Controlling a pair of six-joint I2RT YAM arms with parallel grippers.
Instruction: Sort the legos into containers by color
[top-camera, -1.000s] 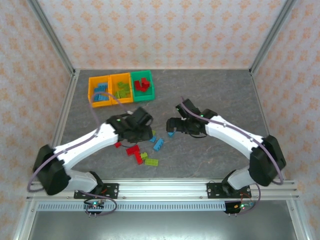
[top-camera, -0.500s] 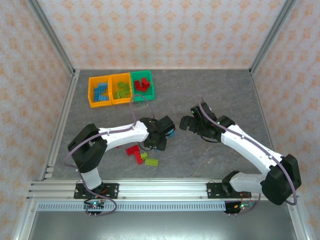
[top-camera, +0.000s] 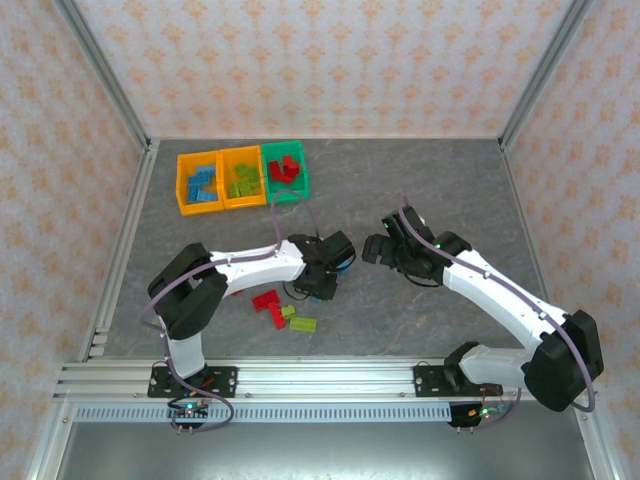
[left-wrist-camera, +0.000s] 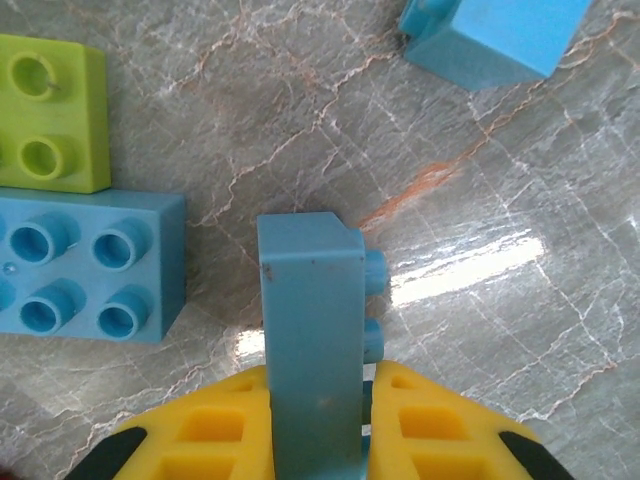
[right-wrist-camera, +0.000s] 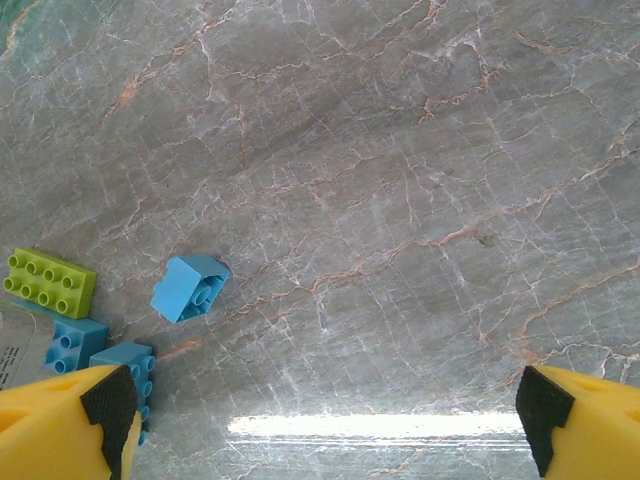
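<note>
my left hand (left-wrist-camera: 318, 425) was pinching a blue brick (left-wrist-camera: 310, 320), one yellow finger on each flat side. the brick stood on its thin edge. its bumps pointed to the right of the frame. its long side ran straight up the frame, away from my fingers. i could not tell if it was off the grey table (left-wrist-camera: 480, 250) yet.

just to the left of it, not touching, lay a flat blue brick (left-wrist-camera: 85, 262). a lime green brick (left-wrist-camera: 50, 125) sat right against its top edge. one more blue brick (left-wrist-camera: 490, 35) lay tipped in the upper right corner, well apart.

in the top view some red bricks (top-camera: 266, 303) lay a little below and left of my left hand.

my right hand (right-wrist-camera: 325, 425) was spread wide and held nothing. in the top view it was near my left hand, on its right side.

far off, in the upper left of the top view, stood the containers (top-camera: 181, 185), three in a row. the left one was orange and had blue bricks in it. the middle one had lime ones and the green one had red ones.

so the blue bin lay up and to the left of my left hand, well apart. my left arm was on that side and nearer than my right. i think the brick had to go up, then up-left past the other two bins.
</note>
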